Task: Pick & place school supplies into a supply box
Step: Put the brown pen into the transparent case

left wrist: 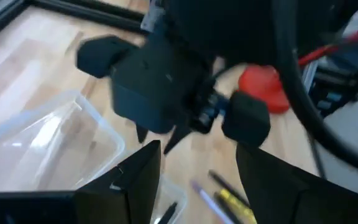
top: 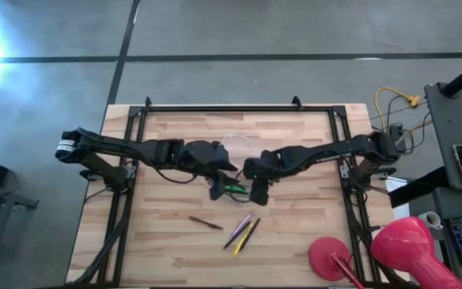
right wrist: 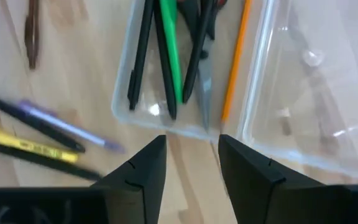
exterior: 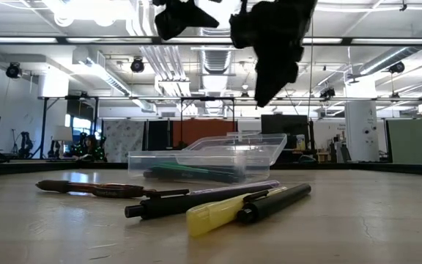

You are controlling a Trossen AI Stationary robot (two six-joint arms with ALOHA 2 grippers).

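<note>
The clear supply box (right wrist: pixel 124 93) sits on the table with its lid (right wrist: pixel 309 81) open beside it. Inside lie a green pen (right wrist: pixel 169 56), dark pens (right wrist: pixel 138 56), the scissors (right wrist: pixel 204 78) and an orange pencil (right wrist: pixel 235 62). A dark brown pen (top: pixel 205 222) lies on the table nearer the near edge, and lilac, yellow and dark pens (top: pixel 243 233) lie close together there. My right gripper (right wrist: pixel 191 146) hovers open and empty above the box's near end. My left gripper (left wrist: pixel 197 152) is open and empty, raised over the box beside the right one (top: pixel 259 191).
Two big pink-red round objects (top: pixel 407 245) (top: pixel 331 258) stand at the table's near right corner. A black metal frame (top: pixel 215 108) runs along the table's edges. Cables and equipment sit beyond the right edge. Bare wood lies at the near left.
</note>
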